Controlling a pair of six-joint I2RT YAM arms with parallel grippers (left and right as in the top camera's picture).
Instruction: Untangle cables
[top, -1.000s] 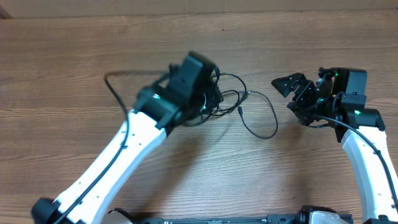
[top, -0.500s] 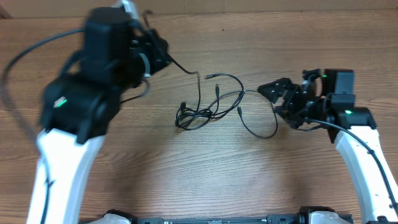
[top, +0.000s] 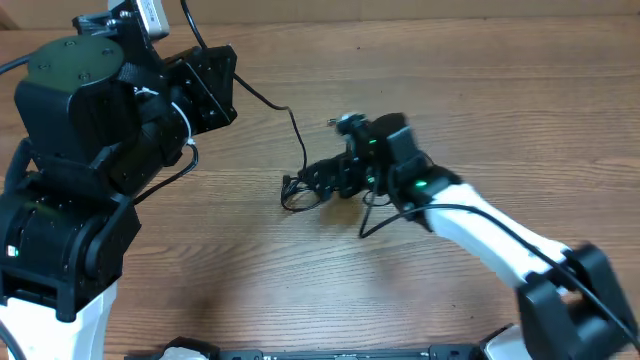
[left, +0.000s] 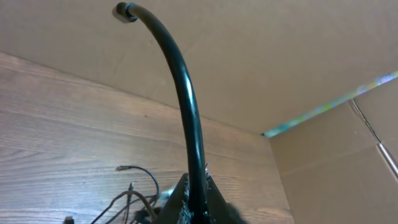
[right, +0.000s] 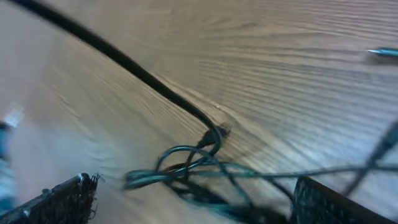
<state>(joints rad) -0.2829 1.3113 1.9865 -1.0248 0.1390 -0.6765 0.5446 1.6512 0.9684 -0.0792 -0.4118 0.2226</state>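
Overhead view straight down on table (top: 500, 100), left wrist view raised high, angled across table toward cardboard wall (left: 280, 50), right wrist view low, close on cables (right: 208, 140), cables and tabletop shared by all three views.

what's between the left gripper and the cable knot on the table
One black cord, stretched from the left gripper to the knot over the table, seen in the overhead view.

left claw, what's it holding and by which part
One black cable, pinched some way back from its free end, which sticks out past the shut left claw.
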